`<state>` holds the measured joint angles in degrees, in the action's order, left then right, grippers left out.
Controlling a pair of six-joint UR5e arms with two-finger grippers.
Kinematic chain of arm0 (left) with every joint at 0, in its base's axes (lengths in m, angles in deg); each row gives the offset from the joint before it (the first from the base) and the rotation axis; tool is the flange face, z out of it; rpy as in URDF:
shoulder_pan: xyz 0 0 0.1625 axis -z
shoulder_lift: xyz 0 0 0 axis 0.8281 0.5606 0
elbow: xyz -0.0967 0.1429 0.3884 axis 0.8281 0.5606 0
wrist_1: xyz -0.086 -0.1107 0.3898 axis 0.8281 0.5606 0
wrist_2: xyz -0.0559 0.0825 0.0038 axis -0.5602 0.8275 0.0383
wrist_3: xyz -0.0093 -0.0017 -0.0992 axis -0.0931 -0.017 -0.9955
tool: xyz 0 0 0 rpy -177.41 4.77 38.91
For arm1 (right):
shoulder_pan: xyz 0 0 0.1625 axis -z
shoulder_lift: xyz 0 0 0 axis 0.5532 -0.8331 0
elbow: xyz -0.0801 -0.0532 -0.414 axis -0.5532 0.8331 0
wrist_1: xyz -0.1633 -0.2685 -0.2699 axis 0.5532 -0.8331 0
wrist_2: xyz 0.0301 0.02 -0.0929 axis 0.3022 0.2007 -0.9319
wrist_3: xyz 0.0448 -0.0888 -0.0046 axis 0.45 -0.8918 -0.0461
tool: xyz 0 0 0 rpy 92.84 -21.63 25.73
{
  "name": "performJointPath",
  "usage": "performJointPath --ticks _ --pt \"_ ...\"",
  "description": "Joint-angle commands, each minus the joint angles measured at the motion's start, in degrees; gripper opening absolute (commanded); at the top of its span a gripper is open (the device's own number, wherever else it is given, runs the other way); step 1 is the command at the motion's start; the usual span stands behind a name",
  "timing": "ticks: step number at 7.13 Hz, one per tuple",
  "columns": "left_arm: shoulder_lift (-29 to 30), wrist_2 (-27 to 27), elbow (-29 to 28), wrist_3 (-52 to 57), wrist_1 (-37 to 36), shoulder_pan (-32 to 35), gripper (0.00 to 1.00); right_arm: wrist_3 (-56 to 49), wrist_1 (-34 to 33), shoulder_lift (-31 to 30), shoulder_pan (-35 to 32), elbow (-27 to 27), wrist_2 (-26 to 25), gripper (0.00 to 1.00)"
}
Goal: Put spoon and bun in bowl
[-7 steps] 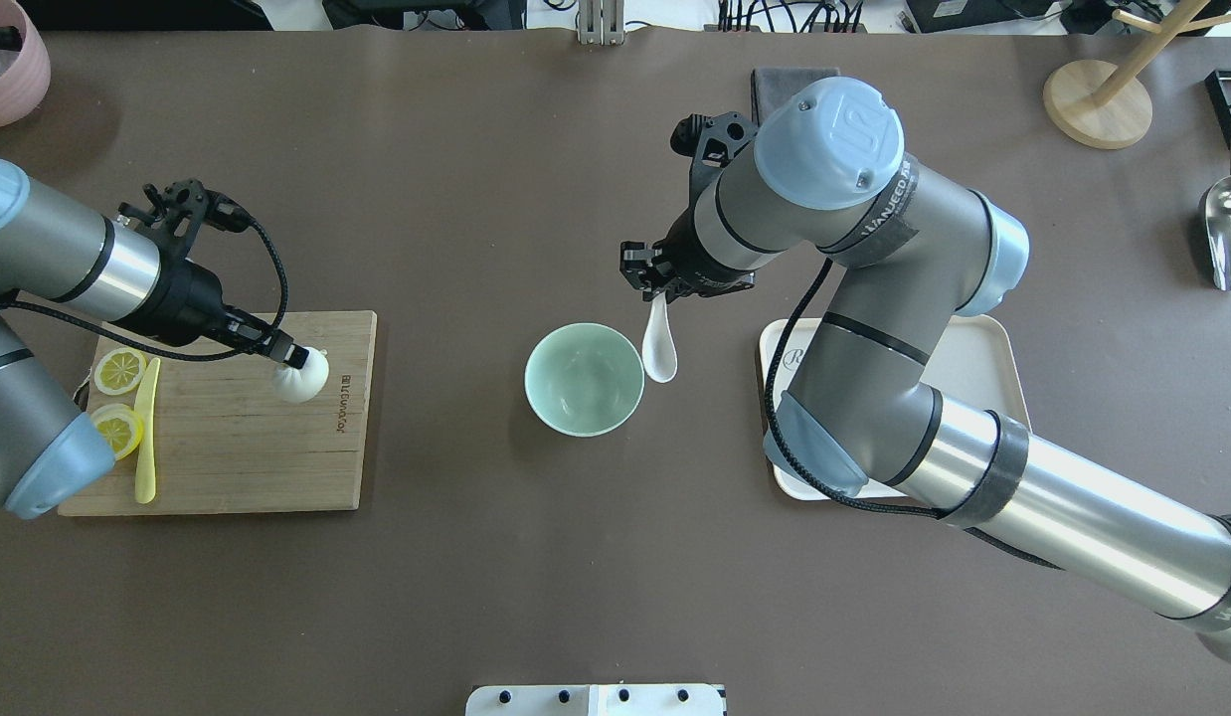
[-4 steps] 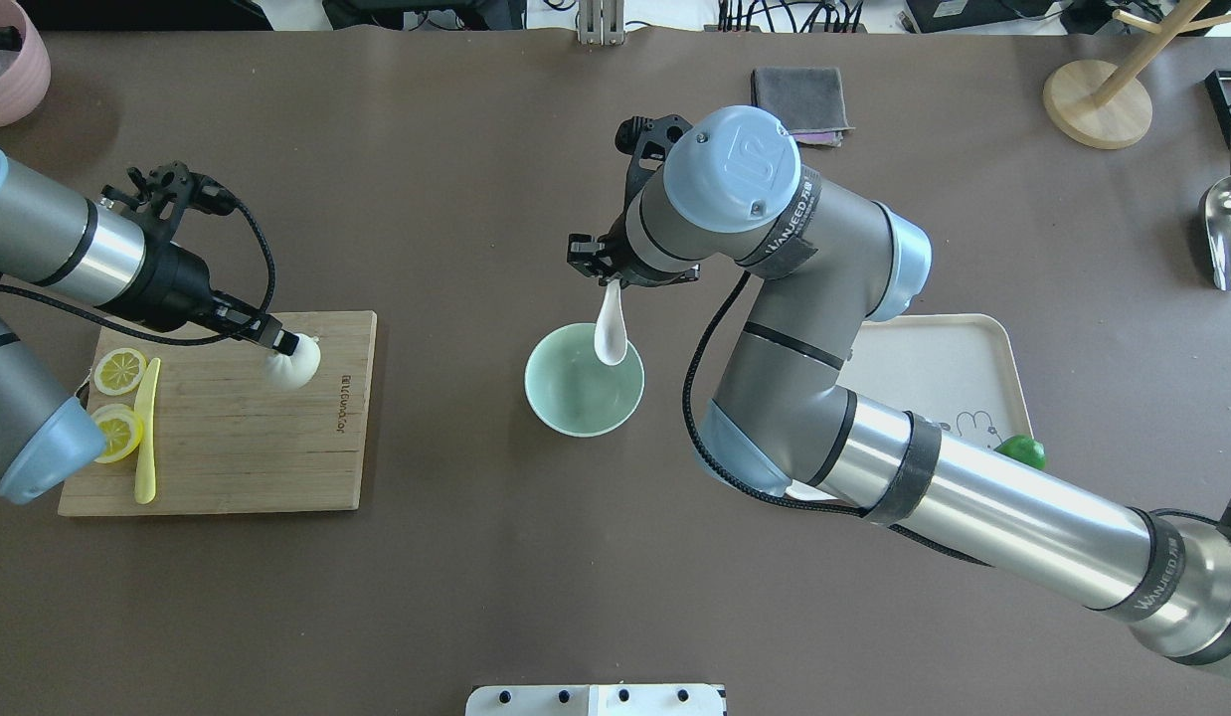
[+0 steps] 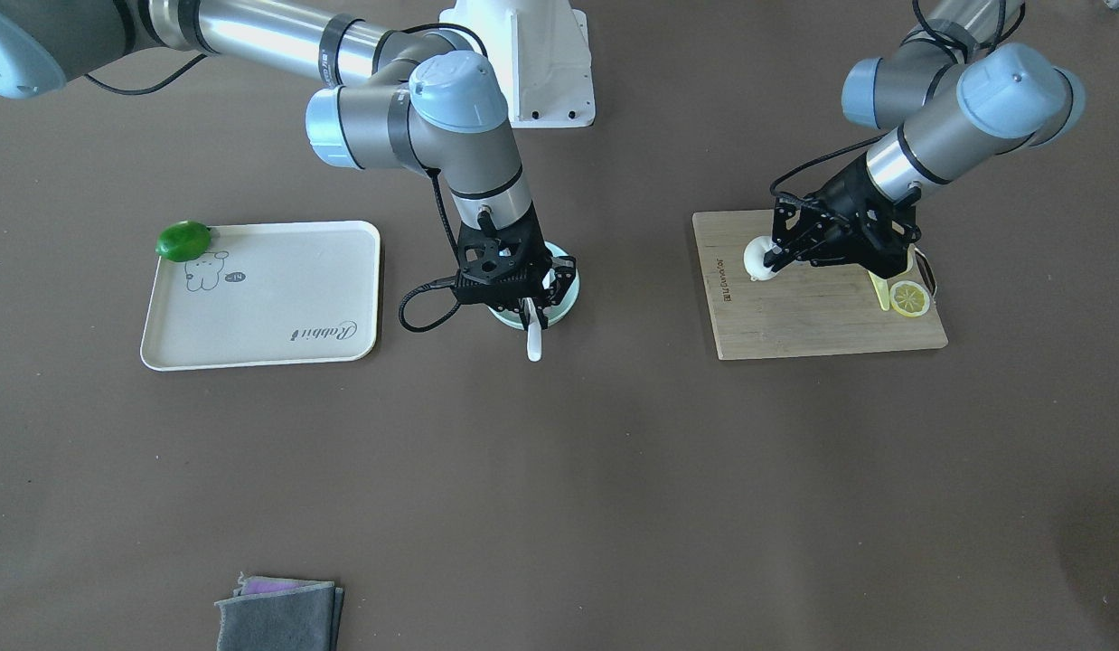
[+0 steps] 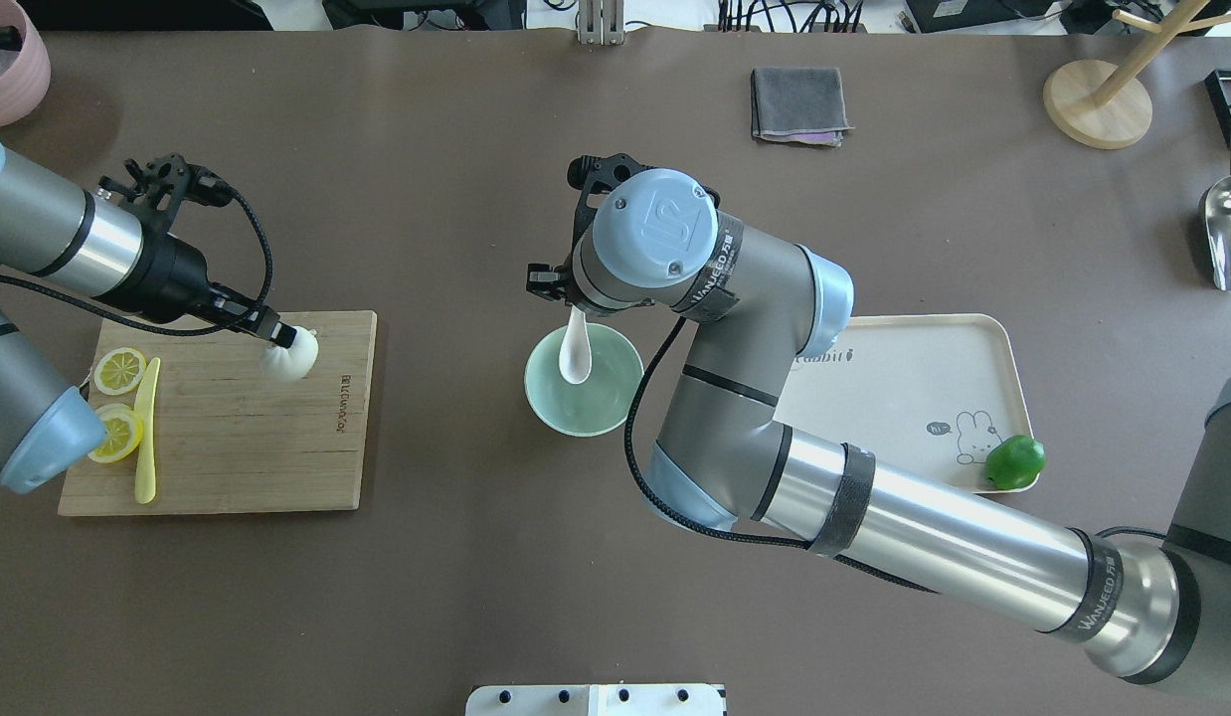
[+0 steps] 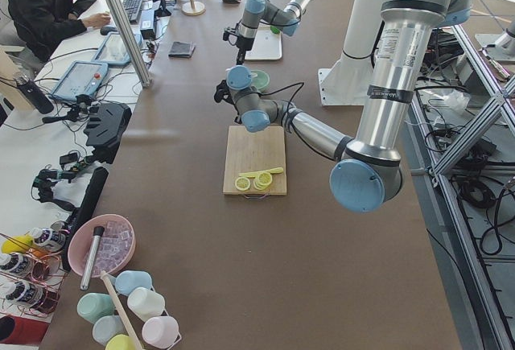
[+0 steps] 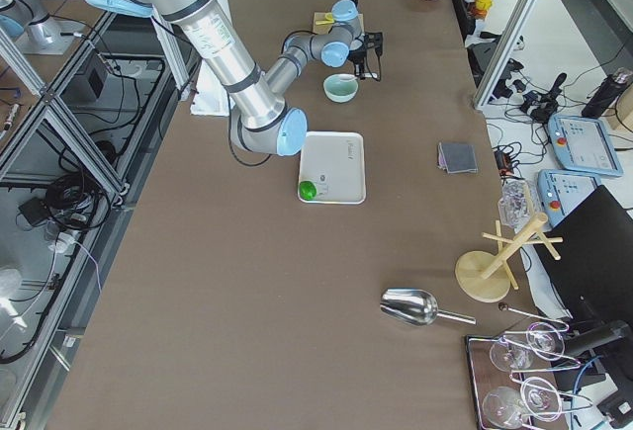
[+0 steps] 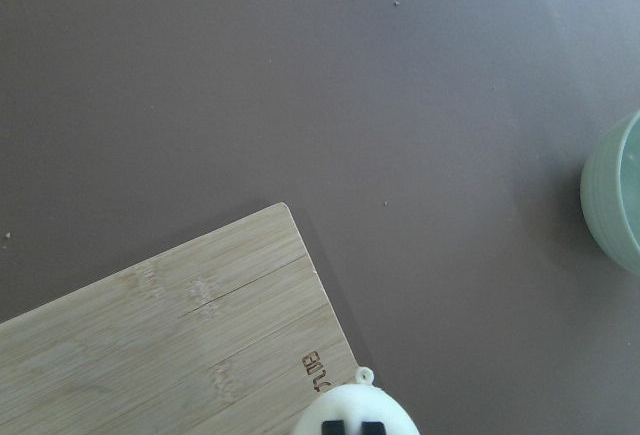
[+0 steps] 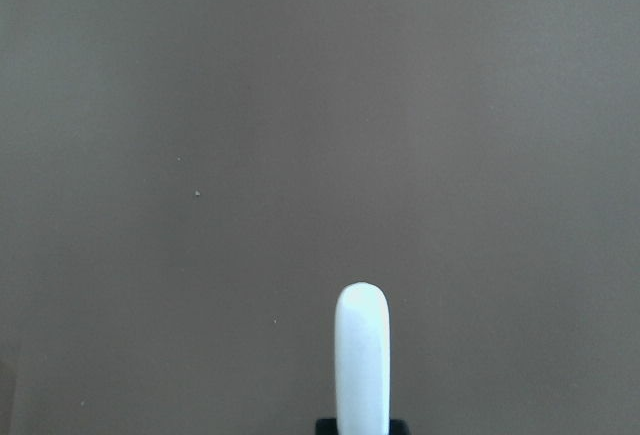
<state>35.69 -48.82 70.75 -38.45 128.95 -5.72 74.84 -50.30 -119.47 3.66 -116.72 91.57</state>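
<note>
The pale mint-green bowl (image 4: 608,410) stands at the table's middle. My right gripper (image 4: 576,306) is shut on the white spoon (image 4: 576,356), which hangs scoop-down over the bowl's far left part. The spoon also shows in the front view (image 3: 533,340) and the right wrist view (image 8: 361,355). My left gripper (image 4: 280,338) is shut on the white bun (image 4: 291,362) and holds it over the far right part of the wooden cutting board (image 4: 228,447). The left wrist view shows the bun (image 7: 330,417) at its bottom edge and the bowl (image 7: 612,195) at its right edge.
Two lemon slices (image 4: 118,370) and a pale-yellow knife (image 4: 146,428) lie on the board's left side. A cream tray (image 4: 934,368) with a green lime (image 4: 1014,462) sits right of the bowl. A grey cloth (image 4: 799,102) lies at the back.
My right gripper has carried the spoon leftward, from beside the bowl's right rim to over the bowl. My left gripper has drawn the bun slightly back and left over the board.
</note>
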Motion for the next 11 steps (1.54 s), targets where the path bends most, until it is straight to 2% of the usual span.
performJointPath --ticks 1,2,3,4,6,8,9,10,11 --pt "1.6 0.0 -1.4 -0.2 -0.1 0.4 0.0 0.2 0.2 -0.3 1.1 0.1 -0.2 0.0" --pt "1.8 0.0 -1.4 -0.3 -0.1 0.4 0.0 -0.4 -0.2 -0.6 1.0 0.0 -0.1 0.52" --pt "1.9 0.0 -1.4 -0.4 -0.3 0.4 0.0 -0.1 -0.4 -0.6 0.8 -0.3 0.2 1.0" --pt "2.9 0.0 -1.3 -1.0 -0.3 0.4 0.0 -0.2 -0.8 -1.0 -0.2 -0.9 1.4 1.0" --pt "8.7 0.1 -2.2 -9.9 -0.3 -0.5 0.0 -2.2 -8.7 -1.7 -7.2 -6.8 10.8 1.0" --pt "16.6 1.0 -4.4 -18.1 -0.1 -5.6 0.0 -11.1 -10.5 -8.7 -14.6 -12.1 18.2 1.0" --pt "20.2 4.6 -5.9 -20.6 -0.1 -8.3 0.0 -14.8 -10.5 -12.0 -18.3 -14.0 22.0 1.0" --pt "23.5 10.0 -8.8 -21.6 -0.1 -11.7 0.0 -17.8 -10.5 -14.9 -20.5 -15.5 24.1 1.0" --pt "24.6 12.4 -11.3 -21.6 0.5 -13.2 0.0 -19.4 -10.5 -17.1 -22.1 -16.6 25.4 1.0"
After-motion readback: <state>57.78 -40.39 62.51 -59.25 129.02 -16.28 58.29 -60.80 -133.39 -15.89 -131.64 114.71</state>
